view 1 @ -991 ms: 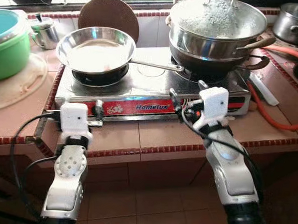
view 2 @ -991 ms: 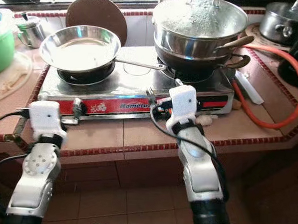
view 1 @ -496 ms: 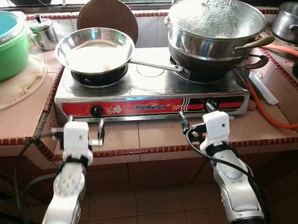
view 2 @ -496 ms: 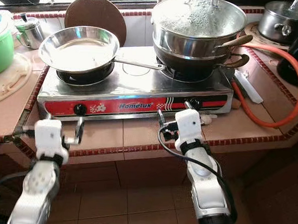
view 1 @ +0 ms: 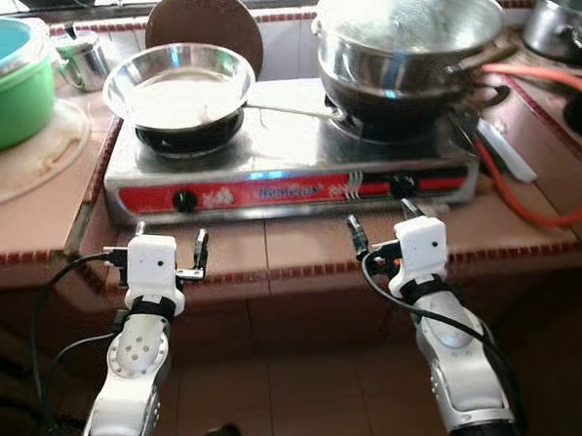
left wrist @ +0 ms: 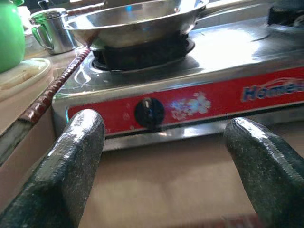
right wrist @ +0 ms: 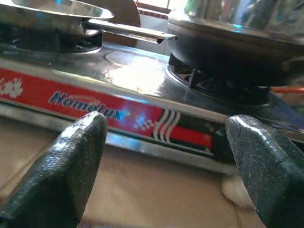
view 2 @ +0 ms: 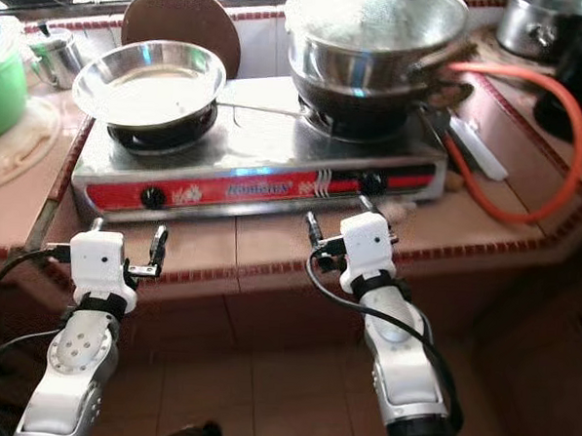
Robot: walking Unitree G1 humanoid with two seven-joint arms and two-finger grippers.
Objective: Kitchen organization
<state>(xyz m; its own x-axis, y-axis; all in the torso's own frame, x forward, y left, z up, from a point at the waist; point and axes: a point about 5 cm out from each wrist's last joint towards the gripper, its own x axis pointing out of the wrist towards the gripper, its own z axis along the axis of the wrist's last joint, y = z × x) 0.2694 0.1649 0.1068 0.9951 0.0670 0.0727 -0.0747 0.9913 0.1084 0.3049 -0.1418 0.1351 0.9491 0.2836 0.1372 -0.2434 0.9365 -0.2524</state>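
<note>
- A stove (view 1: 274,173) with a red front sits on the tiled counter (view 1: 299,248).
- A steel pan (view 1: 179,83) rests on its left burner, handle pointing toward the right burner.
- A large lidded pot (view 1: 407,43) stands on a dark wok on the right burner.
- The left pincer (view 1: 168,251) hovers at the counter's front edge, fingers (left wrist: 78,156) wide apart, holding nothing; the left knob (left wrist: 149,112) lies straight ahead of it.
- The right pincer (view 1: 380,228) hovers over the counter before the right knob (view 1: 401,185), also wide and empty.
- A green bowl (view 1: 15,81) sits at far left, a steel mug (view 1: 83,56) behind it.
- An orange hose (view 1: 544,143) loops on the counter right of the stove.
</note>
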